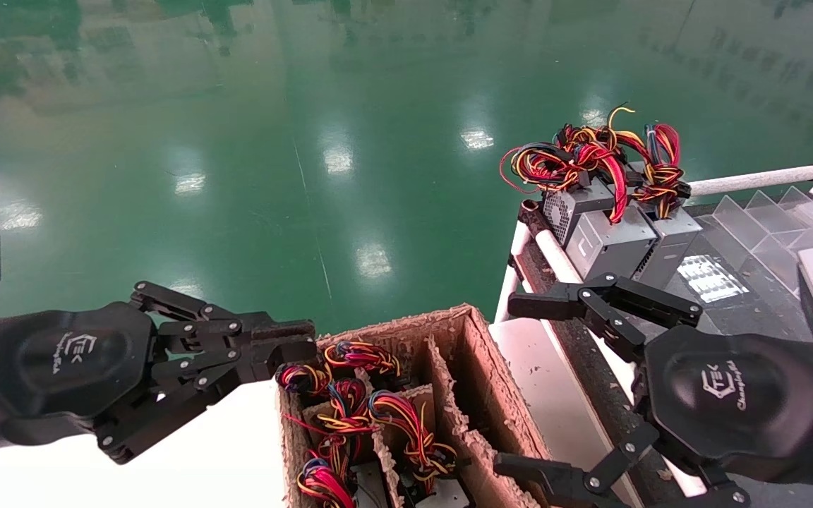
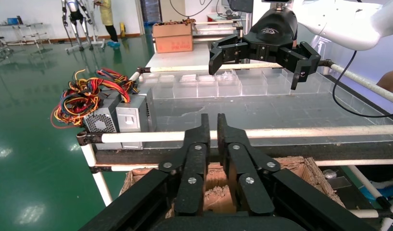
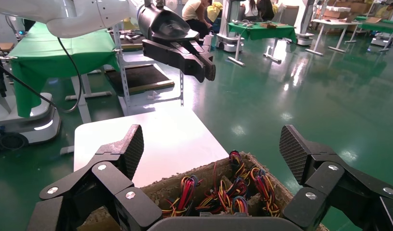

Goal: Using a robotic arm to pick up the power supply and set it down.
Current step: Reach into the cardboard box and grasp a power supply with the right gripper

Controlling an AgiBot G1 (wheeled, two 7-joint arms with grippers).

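Observation:
Three grey power supply units [image 1: 607,240] with red, yellow and black wire bundles [image 1: 590,159] stand together at the far left corner of the rack; they also show in the left wrist view [image 2: 117,118]. More wire bundles [image 1: 350,409] fill the left and middle compartments of a cardboard box [image 1: 406,328]. My right gripper [image 1: 519,386] hangs open wide above the box's right side; between its fingers the right wrist view shows the wire bundles [image 3: 233,187] below. My left gripper [image 1: 293,346] is shut on nothing, level with the box's left rim, fingertips [image 2: 204,122] pointing at the rack.
A white table [image 1: 223,451] lies left of the box. The rack's white pipe rail [image 2: 305,131] runs along its near edge, with clear plastic dividers [image 1: 766,219] behind. Green floor lies beyond. Other tables and people stand far off.

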